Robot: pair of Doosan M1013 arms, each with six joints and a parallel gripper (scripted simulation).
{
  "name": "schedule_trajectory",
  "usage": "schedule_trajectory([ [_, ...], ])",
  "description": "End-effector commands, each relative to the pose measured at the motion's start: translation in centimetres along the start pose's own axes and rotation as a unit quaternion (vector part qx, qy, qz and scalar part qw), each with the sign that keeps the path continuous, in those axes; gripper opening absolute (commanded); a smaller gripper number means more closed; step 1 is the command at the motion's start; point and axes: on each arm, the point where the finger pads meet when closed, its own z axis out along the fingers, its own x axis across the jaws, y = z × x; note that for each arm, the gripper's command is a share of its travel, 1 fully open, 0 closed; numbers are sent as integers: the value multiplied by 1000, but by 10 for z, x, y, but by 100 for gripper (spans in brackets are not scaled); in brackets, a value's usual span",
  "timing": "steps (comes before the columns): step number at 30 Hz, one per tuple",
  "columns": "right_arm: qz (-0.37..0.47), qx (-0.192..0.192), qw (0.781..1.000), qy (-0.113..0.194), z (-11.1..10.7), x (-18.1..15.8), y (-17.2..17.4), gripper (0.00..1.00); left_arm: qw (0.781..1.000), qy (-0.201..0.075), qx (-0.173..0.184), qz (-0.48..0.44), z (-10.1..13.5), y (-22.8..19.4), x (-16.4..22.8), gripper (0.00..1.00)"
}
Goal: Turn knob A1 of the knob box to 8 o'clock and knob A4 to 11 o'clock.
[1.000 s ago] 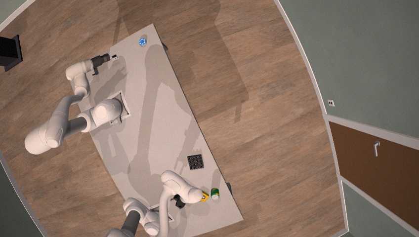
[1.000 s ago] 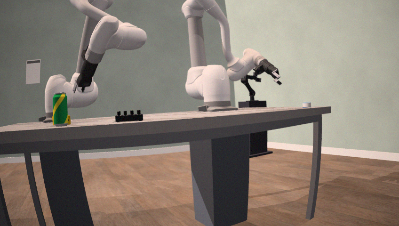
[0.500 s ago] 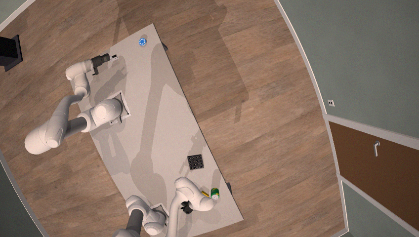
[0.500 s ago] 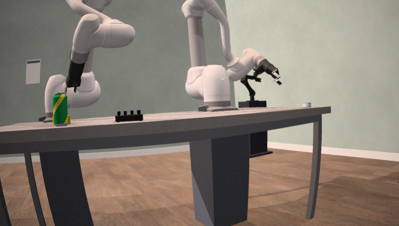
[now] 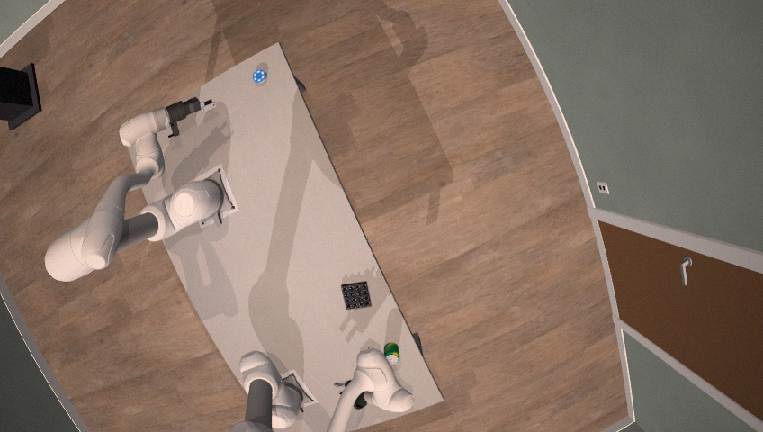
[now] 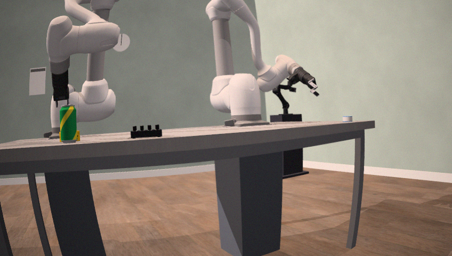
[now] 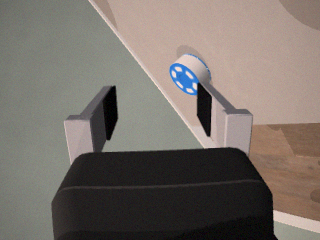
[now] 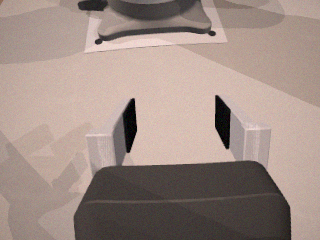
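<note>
Around the pale table [image 5: 331,224] [image 6: 253,138] [image 7: 250,50] [image 8: 165,75], seems at approach stage, with left tool [image 5: 210,103] [image 6: 314,88] [image 7: 157,112] and right tool [image 5: 339,383] [image 6: 62,103] [image 8: 175,113] released; probably needs bringing the latter over knob box [image 5: 355,295] [image 6: 146,133].

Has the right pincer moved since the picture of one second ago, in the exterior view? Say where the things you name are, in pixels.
Yes: the right pincer [image 6: 62,103] [image 8: 175,113] moved leftward in the view, from right of the green can [image 5: 391,350] [image 6: 67,122] to over it.
</note>
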Motion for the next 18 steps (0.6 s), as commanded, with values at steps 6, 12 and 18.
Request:
schedule_trajectory([
  [6,71,-4,995,72,-2,-66,-2,100,1000,0,0,0,0,0,0,100],
  [12,134,-7,982,135,6,-124,-13,100,1000,0,0,0,0,0,0,100],
  [18,198,-11,960,199,22,-179,-32,100,1000,0,0,0,0,0,0,100],
])
